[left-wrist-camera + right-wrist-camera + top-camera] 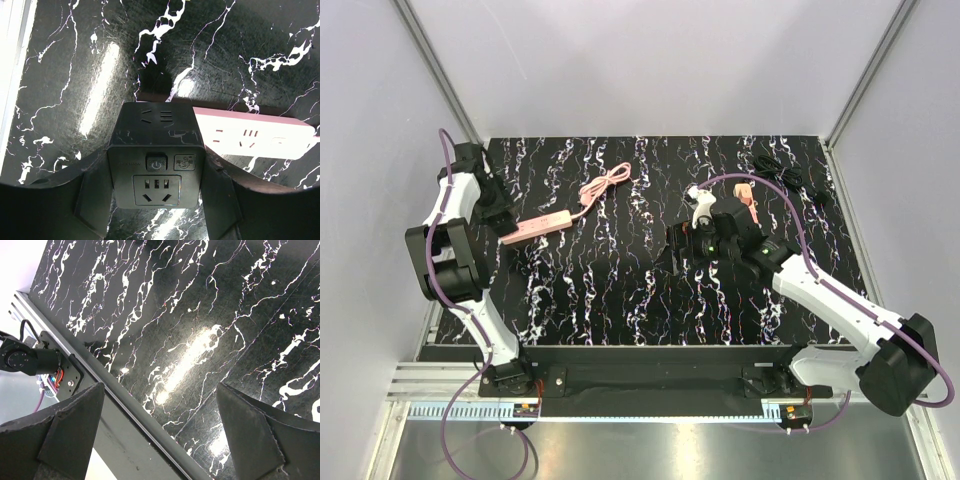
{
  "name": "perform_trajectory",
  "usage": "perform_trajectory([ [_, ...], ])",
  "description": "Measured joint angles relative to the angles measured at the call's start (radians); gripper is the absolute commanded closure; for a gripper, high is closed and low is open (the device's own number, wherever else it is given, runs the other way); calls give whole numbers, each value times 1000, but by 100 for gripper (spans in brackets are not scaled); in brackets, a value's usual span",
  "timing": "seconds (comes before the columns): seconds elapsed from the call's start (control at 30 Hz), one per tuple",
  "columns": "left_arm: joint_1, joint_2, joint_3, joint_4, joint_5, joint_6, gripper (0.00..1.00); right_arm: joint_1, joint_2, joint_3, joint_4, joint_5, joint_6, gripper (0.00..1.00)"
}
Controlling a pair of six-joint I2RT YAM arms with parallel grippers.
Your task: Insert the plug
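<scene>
left gripper (156, 167): clamped on a black socket cube (157, 122), one finger against each side, the cube's socket face turned back toward the wrist
right gripper (160, 432): fingers spread wide with nothing between them, only the bare table (190, 315) beneath
plug (744, 191): lying on the table behind the right gripper, past its wrist on the far side, well apart from its fingertips and untouched (too small in the overhead view to say which way it is turned)
pink power strip (255, 135): just beyond the left gripper's tips and off to their right, close to the cube; whether the two touch I cannot tell
done: by the look of it, only the receiving side is prepared, with the cube gripped and its sockets exposed
not done: the plug is not picked up, not carried across, not lined up with any socket, not pushed in
which socket is meant: cube or strip, the views do not settle it
stage: early, in my judgement; the whole handling of the plug lies ahead, and the right gripper points away from it
</scene>
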Motion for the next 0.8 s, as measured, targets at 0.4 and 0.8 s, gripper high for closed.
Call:
perform_trajectory([
  [0.4,-4,0,0,-1,4,28,100,0,11,0,0,0,-1,0],
  [0.8,-11,-4,-1,-11,3,37,100,0,27,0,0,0,-2,0],
])
